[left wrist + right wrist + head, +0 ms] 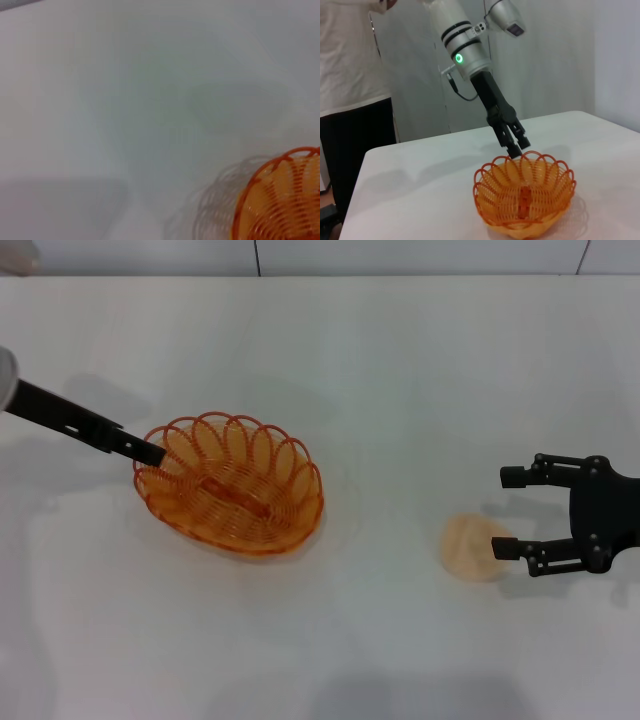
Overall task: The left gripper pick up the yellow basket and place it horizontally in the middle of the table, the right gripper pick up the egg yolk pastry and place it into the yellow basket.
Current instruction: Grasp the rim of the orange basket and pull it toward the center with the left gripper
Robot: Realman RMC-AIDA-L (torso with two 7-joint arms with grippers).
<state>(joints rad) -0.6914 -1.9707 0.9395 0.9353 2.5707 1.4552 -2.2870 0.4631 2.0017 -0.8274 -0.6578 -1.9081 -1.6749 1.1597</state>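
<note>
Orange wire: we find the yellow basket (232, 486) left of centre on the table (400, 370).
Left gripper (150, 452): tips at the basket's left rim; we cannot tell their spread.
Right gripper (512, 512): lower right, prongs apart.
Egg yolk pastry (476, 546): partly hidden by the lower prong's tip.
Writing: we read none.

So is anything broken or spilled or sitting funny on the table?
Nothing stands out. The orange woven wire basket sits upright and whole, and the small round cream pastry lies intact beside the right gripper.
</note>
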